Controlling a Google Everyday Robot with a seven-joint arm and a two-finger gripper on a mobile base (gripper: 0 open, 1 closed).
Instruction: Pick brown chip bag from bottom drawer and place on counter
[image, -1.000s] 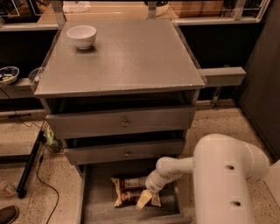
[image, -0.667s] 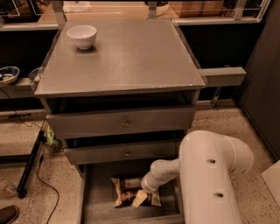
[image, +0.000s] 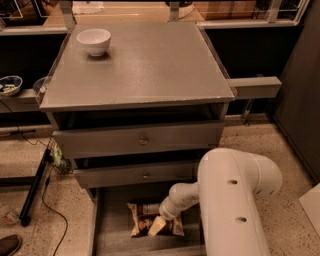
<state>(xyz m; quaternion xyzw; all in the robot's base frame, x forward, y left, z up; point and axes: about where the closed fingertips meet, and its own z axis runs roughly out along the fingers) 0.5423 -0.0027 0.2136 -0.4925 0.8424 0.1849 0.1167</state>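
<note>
The brown chip bag (image: 143, 218) lies flat on the floor of the open bottom drawer (image: 112, 235), cream-tan with a dark band. My gripper (image: 156, 226) reaches down from the right on a white arm (image: 235, 200) and hovers open above the right half of the bag, not yet touching it but covering part of it. The counter (image: 145, 65) is the flat grey cabinet top above, far from the gripper.
A white bowl (image: 94, 41) stands at the counter's back left corner. Two upper drawers with small round knobs (image: 143, 141) jut out above the bottom drawer. A black stand leg and cable (image: 35, 187) lie on the floor to the left. A dark cabinet (image: 300, 90) stands at the right.
The arm's thick white link has swung left. The gripper has shifted slightly left over the bag. The bag has not moved.
</note>
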